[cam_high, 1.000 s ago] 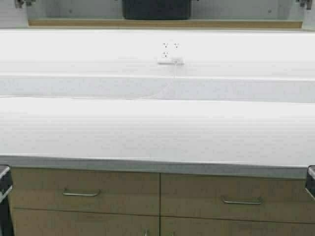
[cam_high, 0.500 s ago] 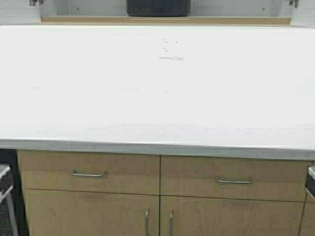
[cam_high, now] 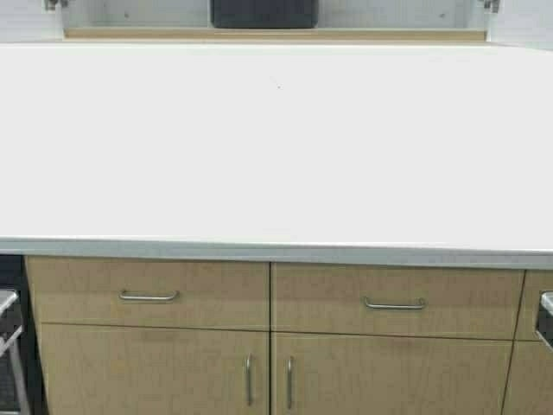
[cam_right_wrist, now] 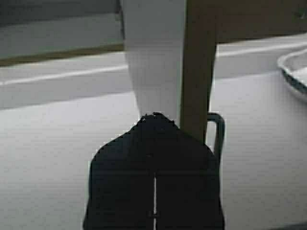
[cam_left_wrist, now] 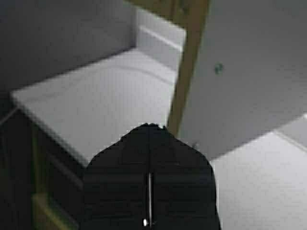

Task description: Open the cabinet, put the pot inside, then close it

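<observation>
The cabinet (cam_high: 276, 35) is at the top of the high view, both doors swung open. The black pot (cam_high: 263, 12) stands inside on its grey floor, only its lower part showing. Neither gripper shows in the high view. In the left wrist view my left gripper (cam_left_wrist: 149, 127) is shut and empty, its tip beside the tan edge of an open cabinet door (cam_left_wrist: 189, 62). In the right wrist view my right gripper (cam_right_wrist: 154, 116) is shut and empty, its tip next to the other door's edge (cam_right_wrist: 196, 72), near the metal bar handle (cam_right_wrist: 218, 134).
A wide white countertop (cam_high: 276, 156) lies below the cabinet. Under it are tan drawers with horizontal handles (cam_high: 149, 296) and base cabinet doors (cam_high: 155, 372). The rim of a dish (cam_right_wrist: 295, 72) rests on the counter in the right wrist view.
The robot has driven back from the counter: the counter's front edge sits higher in the high view and more of the drawers and base doors shows. The pot stays in the cabinet.
</observation>
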